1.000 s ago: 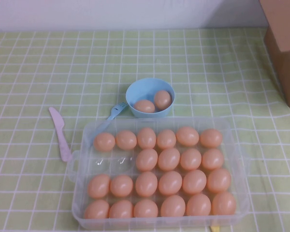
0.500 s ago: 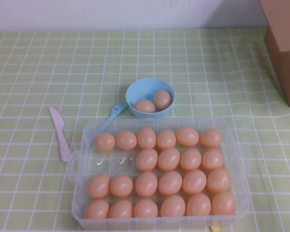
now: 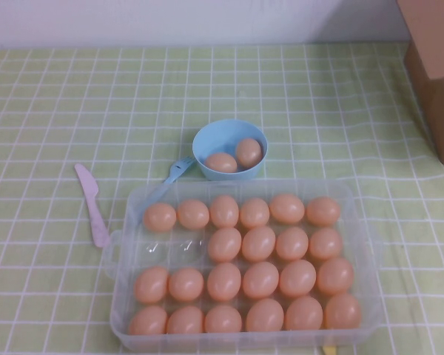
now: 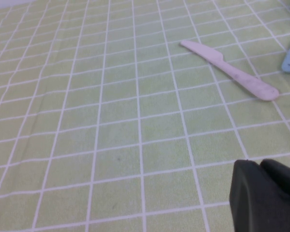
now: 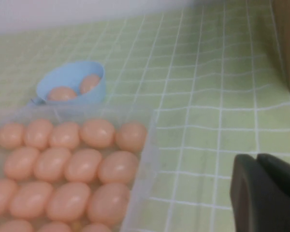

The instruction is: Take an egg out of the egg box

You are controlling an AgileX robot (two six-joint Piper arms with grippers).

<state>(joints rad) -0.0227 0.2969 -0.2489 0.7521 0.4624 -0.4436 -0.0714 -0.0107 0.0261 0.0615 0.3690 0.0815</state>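
The clear plastic egg box [image 3: 118, 296] lies at the near middle of the table and holds several peach-orange eggs, such as one egg [image 3: 259, 243] near its middle. Two cups [image 3: 170, 248] at its left side are empty. The box's corner [image 5: 147, 159] and several eggs [image 5: 118, 166] also show in the right wrist view. Neither gripper shows in the high view. My left gripper [image 4: 260, 162] is shut and empty, low over bare cloth to the left of the box. My right gripper [image 5: 257, 155] is shut and empty, over cloth to the right of the box.
A light-blue bowl [image 3: 229, 140] with two eggs stands just behind the box. A blue fork [image 3: 179, 168] and a pale pink knife [image 3: 91, 203] lie at the box's left. A brown cardboard box [image 3: 436, 66] stands at the far right. A green checked cloth covers the table.
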